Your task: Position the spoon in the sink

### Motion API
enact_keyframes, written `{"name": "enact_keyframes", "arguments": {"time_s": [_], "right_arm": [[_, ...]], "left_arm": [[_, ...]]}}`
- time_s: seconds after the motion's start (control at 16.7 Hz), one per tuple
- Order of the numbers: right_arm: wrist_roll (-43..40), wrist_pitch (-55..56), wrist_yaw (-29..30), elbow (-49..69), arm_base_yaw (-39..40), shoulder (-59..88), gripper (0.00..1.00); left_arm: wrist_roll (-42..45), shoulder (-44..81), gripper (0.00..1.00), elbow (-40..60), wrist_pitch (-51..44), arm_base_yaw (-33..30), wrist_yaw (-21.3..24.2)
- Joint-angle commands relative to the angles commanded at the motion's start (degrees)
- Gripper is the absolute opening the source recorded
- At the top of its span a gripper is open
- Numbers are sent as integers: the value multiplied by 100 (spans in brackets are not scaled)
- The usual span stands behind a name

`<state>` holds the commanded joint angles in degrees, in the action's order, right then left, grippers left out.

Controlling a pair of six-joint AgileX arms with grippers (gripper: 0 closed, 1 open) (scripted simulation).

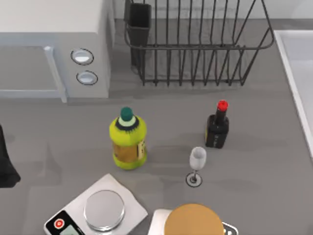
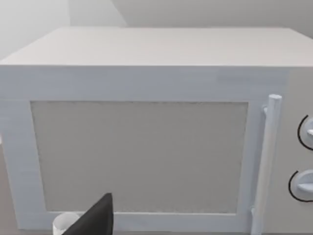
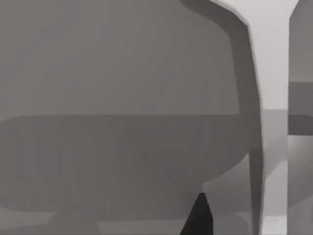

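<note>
Left end effector: a dark finger tip (image 2: 95,218) shows in the left wrist view, facing the microwave (image 2: 146,127) door; I cannot tell how far it is open or whether it has hold of anything. In the top view the left arm (image 1: 7,164) sits at the desk's left edge.
Right end effector: one dark finger tip (image 3: 199,218) shows in the right wrist view against grey surfaces; opening and load cannot be told.
Spoon: I cannot find it on the desk (image 1: 264,161) among the things in sight.
Sink: its pale rim (image 1: 293,78) runs along the desk's right edge, beside the dish rack (image 1: 195,44).
Other things: yellow bottle (image 1: 128,139), dark bottle (image 1: 217,126), wine glass (image 1: 197,164), kitchen scale (image 1: 95,213), round wooden board (image 1: 193,220).
Step in hand: judged as the start; neither arm is over the work area.
Next move: likely find the spoon first, then reach for it, taking care around the wine glass and bottles.
</note>
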<state>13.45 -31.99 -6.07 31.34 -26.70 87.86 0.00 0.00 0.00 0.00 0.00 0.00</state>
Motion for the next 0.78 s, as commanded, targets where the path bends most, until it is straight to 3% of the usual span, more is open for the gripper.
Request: {"name": "enact_keyframes", "arguments": {"time_s": [0.12,0.54,0.6,0.78], "right_arm": [[0,0,0,0,0,0,0],[0,0,0,0,0,0,0],[-87,-574,612,240,-60,-442,0],[-89,-803,607,427,-68,-533,0]], "left_arm": [[0,0,100,0,0,0,0],[0,0,100,0,0,0,0],[0,0,100,0,0,0,0],[0,0,100,0,0,0,0]]}}
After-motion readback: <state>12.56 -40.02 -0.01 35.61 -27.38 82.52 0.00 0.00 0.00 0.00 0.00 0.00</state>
